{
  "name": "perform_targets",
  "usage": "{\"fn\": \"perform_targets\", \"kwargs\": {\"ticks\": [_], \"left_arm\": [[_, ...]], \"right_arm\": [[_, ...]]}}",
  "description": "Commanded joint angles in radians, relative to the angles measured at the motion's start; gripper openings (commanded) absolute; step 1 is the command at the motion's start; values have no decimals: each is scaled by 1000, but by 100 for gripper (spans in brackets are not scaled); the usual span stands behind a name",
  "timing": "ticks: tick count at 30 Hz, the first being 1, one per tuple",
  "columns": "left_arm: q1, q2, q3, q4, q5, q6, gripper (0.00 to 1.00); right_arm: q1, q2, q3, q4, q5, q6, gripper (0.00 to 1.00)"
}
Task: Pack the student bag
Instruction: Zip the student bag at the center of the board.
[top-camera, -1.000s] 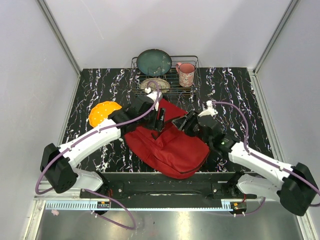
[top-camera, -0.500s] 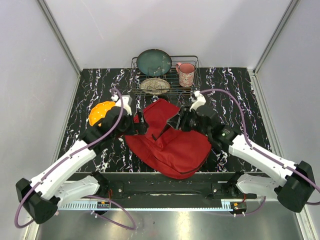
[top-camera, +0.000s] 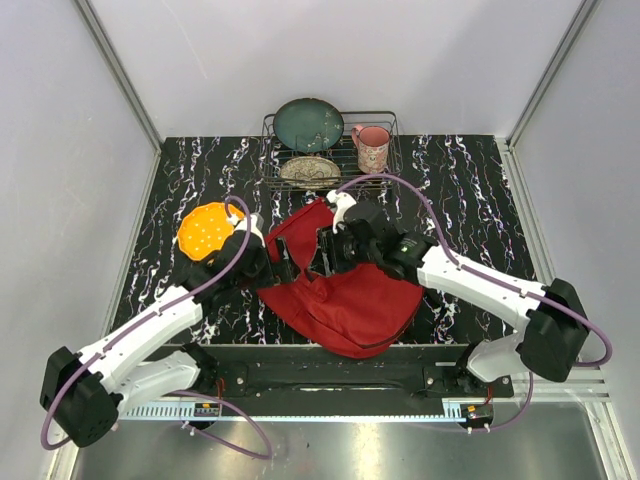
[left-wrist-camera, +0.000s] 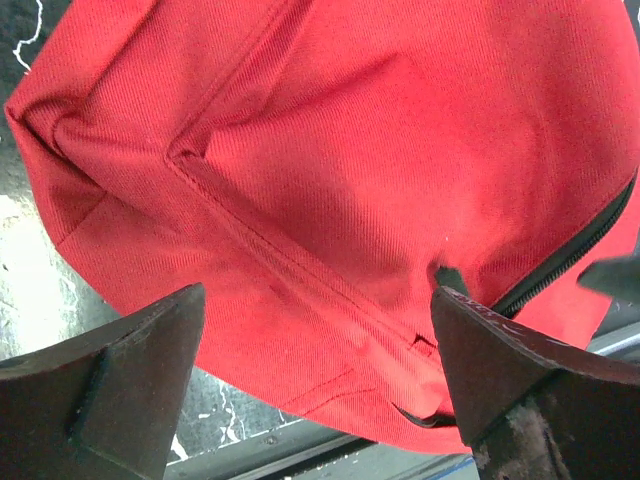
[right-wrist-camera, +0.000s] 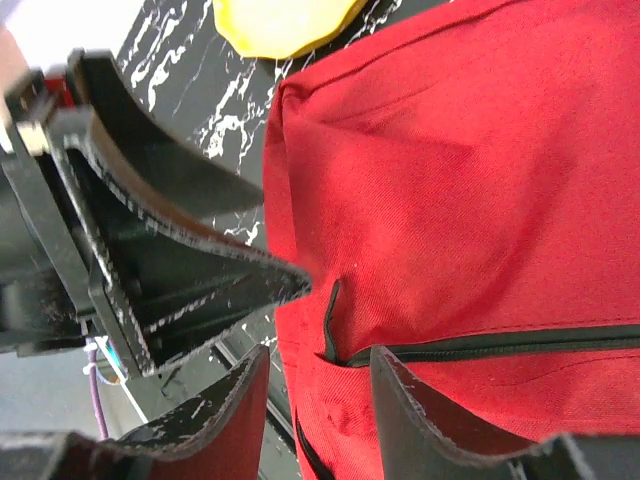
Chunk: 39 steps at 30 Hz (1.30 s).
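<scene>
Bag: the red backpack (top-camera: 350, 290) lies flat in the middle of the table (top-camera: 460, 170), towards the front edge. Its zip (right-wrist-camera: 480, 345) looks closed, so it probably has to be opened before anything goes in.
Left gripper: the left gripper (left-wrist-camera: 316, 295) is spread wide and empty. It sits by the bag's left edge, likely to steady the cloth.
Right gripper: the right gripper (right-wrist-camera: 320, 352) is over the bag's upper middle, jaws partly apart, nothing pinched. The black zip pull (right-wrist-camera: 332, 305) lies just ahead of the gap and is probably its target.
Contact: whether either fingertip touches the fabric is hard to tell.
Progress: early, judging by the closed bag.
</scene>
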Motion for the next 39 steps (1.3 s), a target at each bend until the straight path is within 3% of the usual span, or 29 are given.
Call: {"fn": "perform_targets", "kwargs": {"ticks": [1,8,17,27,32,38,39], "left_arm": [[40,18,25,99,5,-12,99],[88,35,14,133,47,-4,98],[136,50,-72,309,134,-58,93],[172,96,-96,357,177,-81,64],[179,93,-76,331,172,-61,44],[183,96,-69,322,168,-47,34],[185,96,-69,322,166,-47,31]], "right_arm": [[21,-1,7,-6,15,-44,50],[34,49,6,12,-16,-30,49],[44,75,-4,69,-42,2,47],[47,98,-8,58,-23,-20,45],[46,149,-28,90,-45,0,44],[46,197,-8,90,-25,2,40],[47,198,-8,90,-14,0,36]]}}
